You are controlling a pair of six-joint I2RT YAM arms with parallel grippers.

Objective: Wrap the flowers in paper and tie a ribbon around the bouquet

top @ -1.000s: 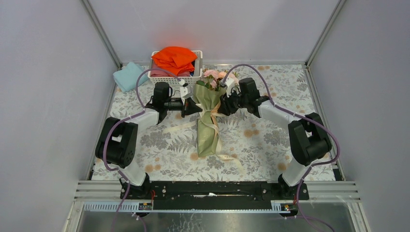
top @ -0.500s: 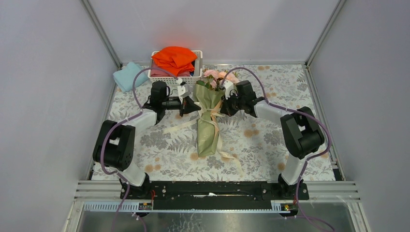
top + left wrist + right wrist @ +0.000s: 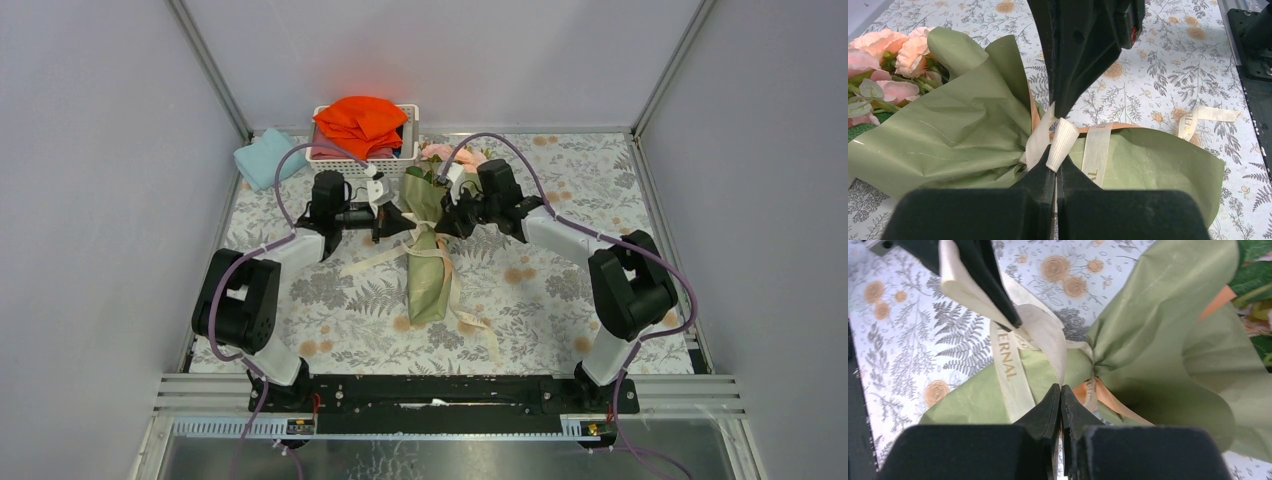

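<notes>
Grey walls (image 3: 450,50); tabletop (image 3: 560,300) — floral print

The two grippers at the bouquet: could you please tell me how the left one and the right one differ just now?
The left gripper reaches the bouquet from the left of the top view, the right gripper from the right. The left gripper pinches a narrow, folded bit of the ribbon; the right gripper takes only a thin bit of it. Both are shut on the ribbon at the bouquet's cinched neck, tips almost meeting.

flowers (image 3: 885,47): cropped at left edge | ribbon (image 3: 1010,375) print: partly hidden
</notes>
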